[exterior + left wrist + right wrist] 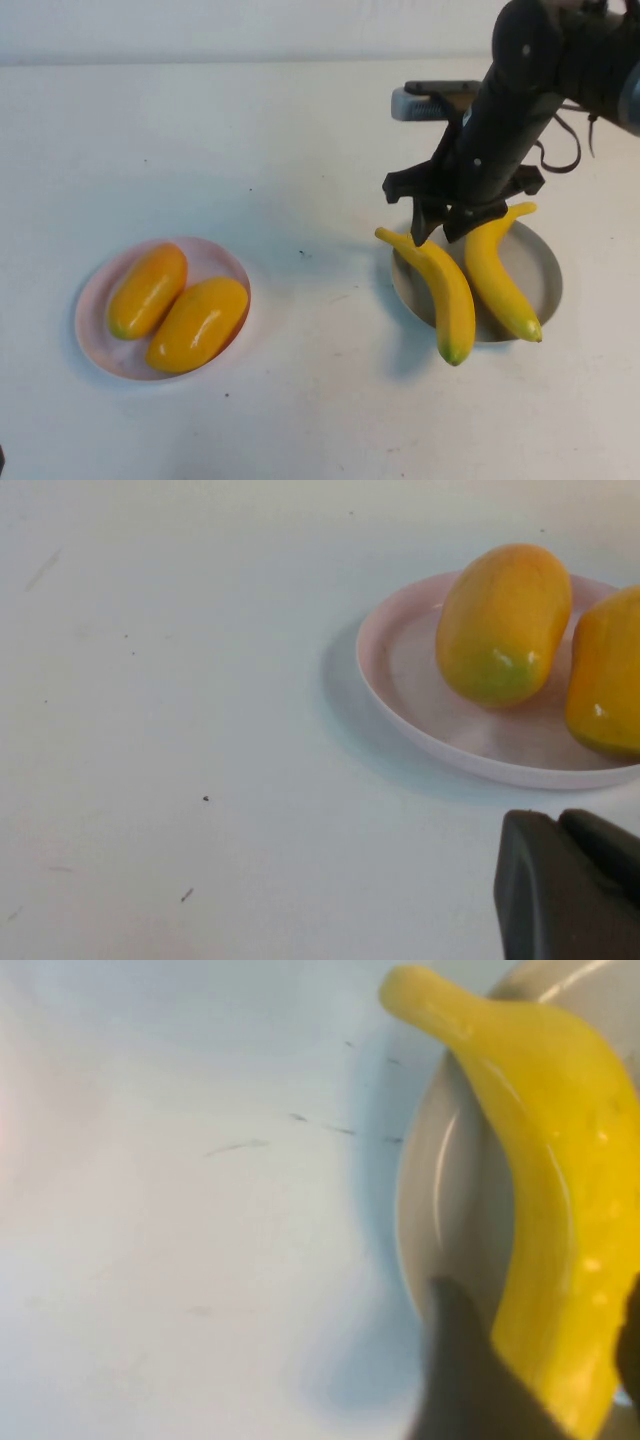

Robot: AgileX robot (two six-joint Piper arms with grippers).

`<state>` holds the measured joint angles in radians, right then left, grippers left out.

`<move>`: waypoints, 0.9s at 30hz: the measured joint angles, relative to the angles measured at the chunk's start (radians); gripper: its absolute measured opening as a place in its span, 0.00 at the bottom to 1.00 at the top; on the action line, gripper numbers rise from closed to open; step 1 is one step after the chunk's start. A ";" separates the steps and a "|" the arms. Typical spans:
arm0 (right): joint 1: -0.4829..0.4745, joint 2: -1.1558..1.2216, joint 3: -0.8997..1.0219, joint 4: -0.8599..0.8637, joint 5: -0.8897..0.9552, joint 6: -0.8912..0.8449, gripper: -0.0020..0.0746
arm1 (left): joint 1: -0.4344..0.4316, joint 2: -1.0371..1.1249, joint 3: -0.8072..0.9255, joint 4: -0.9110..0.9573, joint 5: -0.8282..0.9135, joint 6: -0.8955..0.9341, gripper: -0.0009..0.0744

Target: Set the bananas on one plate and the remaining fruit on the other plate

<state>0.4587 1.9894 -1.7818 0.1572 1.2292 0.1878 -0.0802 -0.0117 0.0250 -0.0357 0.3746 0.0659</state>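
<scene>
Two bananas lie on the grey plate point(545, 270). The left banana point(445, 290) hangs over the rim at both ends, and the right banana point(497, 275) does too. My right gripper point(443, 232) hangs over the plate's back edge, its fingers half open above the left banana point(550, 1160) near the stem end. Both orange-yellow fruits point(148, 290) point(198, 323) rest side by side on the pink plate point(95, 340). My left gripper point(560, 820) is shut on nothing, above the table beside the pink plate point(400, 695).
A grey and black camera mount sits on my right arm. White tabletop stretches between the two plates and along the front.
</scene>
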 joint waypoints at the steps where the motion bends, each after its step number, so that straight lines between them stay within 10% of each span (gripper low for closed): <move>1: 0.000 -0.020 0.007 0.003 0.000 0.000 0.36 | 0.000 0.000 0.000 0.000 0.000 0.000 0.01; 8: 0.000 -0.216 0.146 0.011 0.000 -0.097 0.04 | 0.000 0.000 0.000 0.000 0.000 0.000 0.01; 27: -0.021 -0.689 0.620 -0.026 0.006 -0.155 0.01 | 0.000 0.000 0.000 0.000 0.000 0.000 0.01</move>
<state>0.4375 1.2999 -1.1617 0.1314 1.2353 0.0331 -0.0802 -0.0117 0.0250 -0.0357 0.3746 0.0659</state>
